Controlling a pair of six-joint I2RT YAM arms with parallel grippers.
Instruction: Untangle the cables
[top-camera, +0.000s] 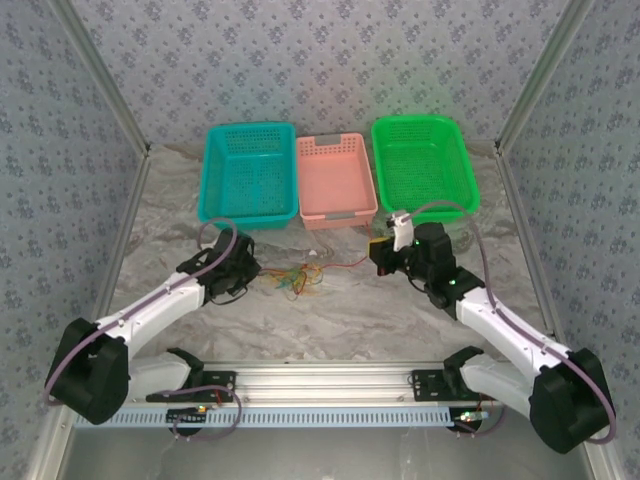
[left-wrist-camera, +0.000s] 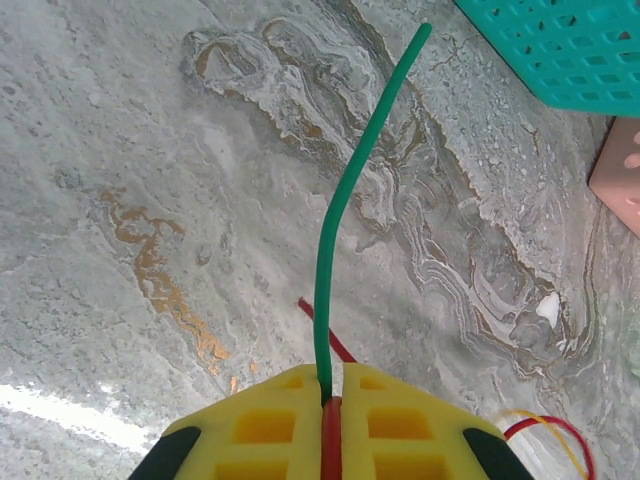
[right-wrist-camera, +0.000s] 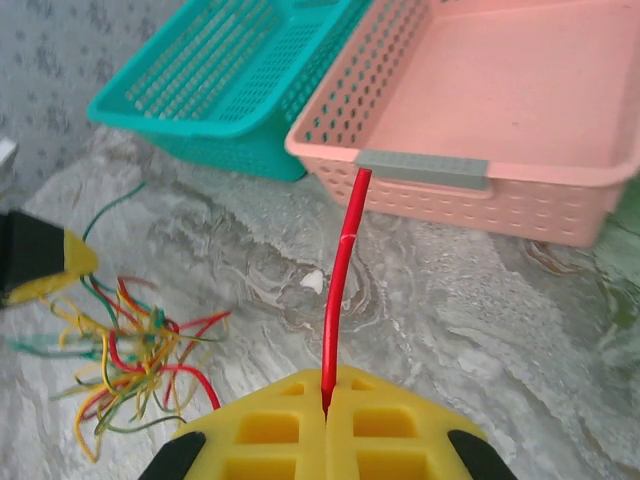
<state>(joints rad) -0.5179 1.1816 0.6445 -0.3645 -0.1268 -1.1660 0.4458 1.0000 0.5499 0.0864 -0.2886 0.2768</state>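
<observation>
Green wire and red wire pinched, tangle between
Left gripper clamps the green, right gripper the red; the other cables lie knotted between the arms. Light and limp, they likely snag: take hold near free ends.

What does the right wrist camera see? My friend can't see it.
The right claw is shut on a red cable pointing toward the pink basket. A tangle of cables lies at lower left, a teal basket beyond.
</observation>
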